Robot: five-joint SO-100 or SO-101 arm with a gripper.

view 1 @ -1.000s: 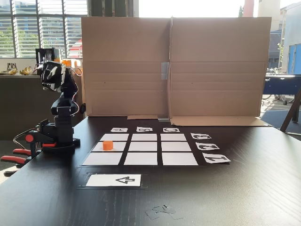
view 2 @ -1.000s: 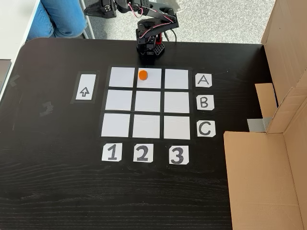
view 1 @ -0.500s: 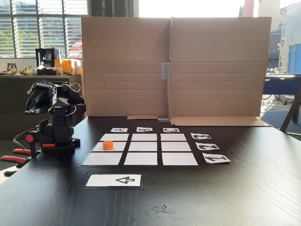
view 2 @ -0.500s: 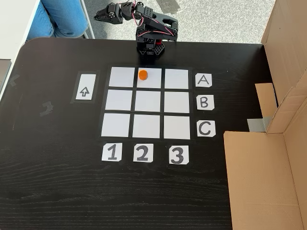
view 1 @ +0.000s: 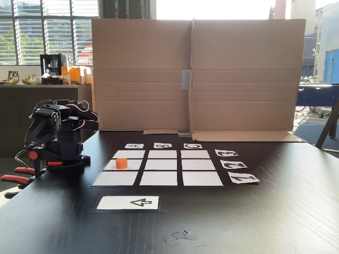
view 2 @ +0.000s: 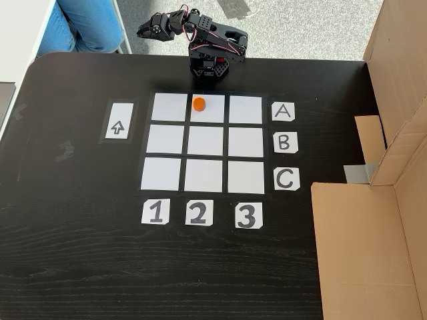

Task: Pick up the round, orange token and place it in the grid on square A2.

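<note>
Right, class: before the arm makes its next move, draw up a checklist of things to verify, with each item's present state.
1. Token lies in the cell under row A, column 2: ok.
2. Token within that cell's edges, near its upper edge: ok.
3. Gripper clear of the grid: ok, folded back beyond the table edge.
4. Jaws empty: cannot tell, too small.
5. Other eight cells free of objects: ok.
6. Labels A and 2 readable: ok.

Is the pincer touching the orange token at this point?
Apart. In a fixed view from above, the pincer is folded back beyond the table edge, while the token sits alone on square A2.
</note>
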